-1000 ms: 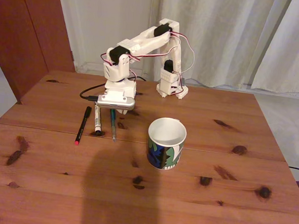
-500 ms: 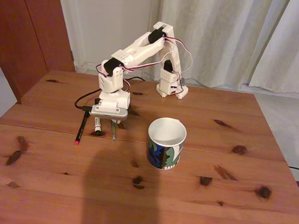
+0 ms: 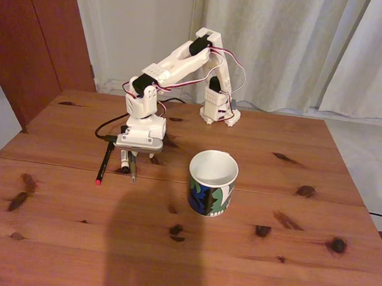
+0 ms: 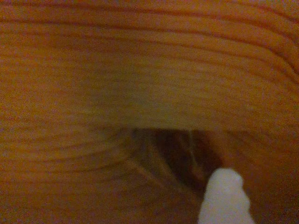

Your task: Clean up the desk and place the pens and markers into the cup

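Since half a second ago the green pen (image 3: 133,170) has swung: its near tip now lies further left in the fixed view, close beside the white marker (image 3: 123,160), while arm and wrist stand as they did.

From the fixed view, the pincer (image 3: 133,156) sits low over the far ends of the pens, near the tabletop's (image 3: 248,263) far-left corner. Its tips show below the wrist housing, a little apart, but I cannot tell whether it pinches the green pen; the pen's slant suggests contact. The black pen (image 3: 103,161) with its red end lies leftmost, the white marker just right of it, the green pen almost touching that. The cup (image 3: 212,182) stands upright, well apart to the right, nearer the middle of the tabletop.

Risks, as I judge them: a thin pen gripped near one end may pivot or slip free on lifting; the neighbouring marker could get nudged or caught along with it.

From the wrist view, blurred wood grain lies very close, with one white fingertip (image 4: 224,198) at the bottom edge. No pen is discernible, so the grip stays uncertain.
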